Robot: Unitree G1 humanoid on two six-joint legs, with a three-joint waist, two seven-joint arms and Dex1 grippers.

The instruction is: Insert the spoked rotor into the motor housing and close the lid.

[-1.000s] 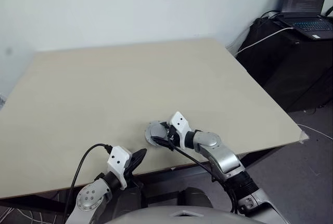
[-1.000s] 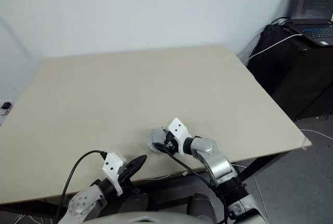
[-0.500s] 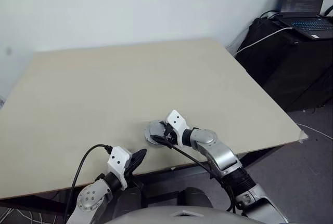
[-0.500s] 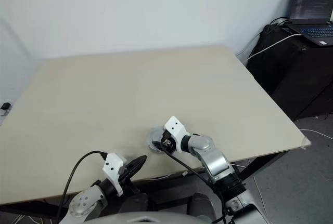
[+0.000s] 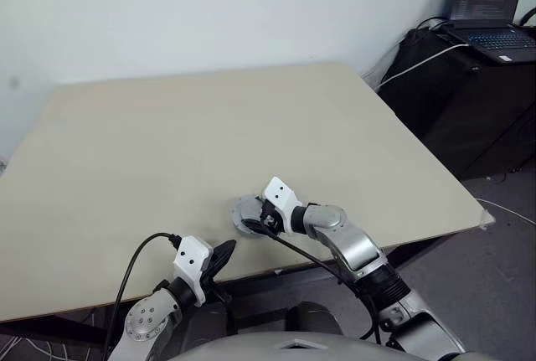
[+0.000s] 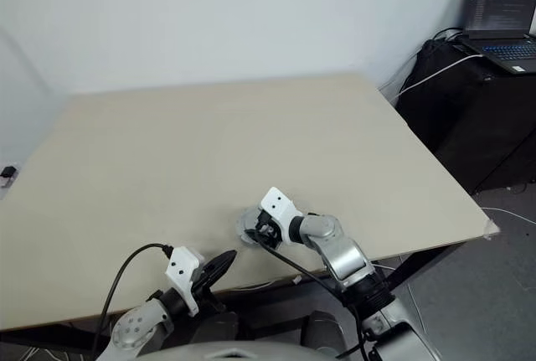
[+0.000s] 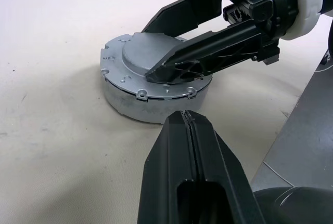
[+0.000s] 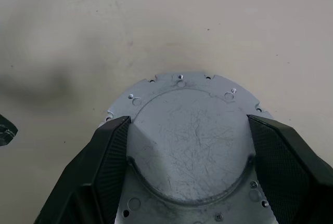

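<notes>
Grey metal catches the eye first: the lid (image 7: 151, 60), plain face up with small screw holes round its rim, sits flat on a short round body that I take to be the motor housing (image 7: 136, 105), near the front edge of the pale surface (image 5: 167, 143). No copper windings and no spoked rotor show, so my guess is that the rotor is already inside and the lid is on.

Over it sits the right gripper (image 8: 187, 146), its fingers spread wide, one finger (image 8: 104, 167) on each side of the lid's raised centre and resting on or just above the flange. From the left wrist view one of its fingers (image 7: 208, 57) lies across the top of the disc. I cannot tell whether it presses down or merely straddles the boss.

Just beside, nearer the surface's edge, the left gripper (image 7: 190, 130) points at the stack with its fingers pressed fully together, holding nothing and touching nothing.

So the step in hand looks like the closing of the lid, close to the end of the task. Next, I would judge, comes a check that the lid sits level all round, then a clean lift of the right fingers straight off so the disc is not dragged askew.
</notes>
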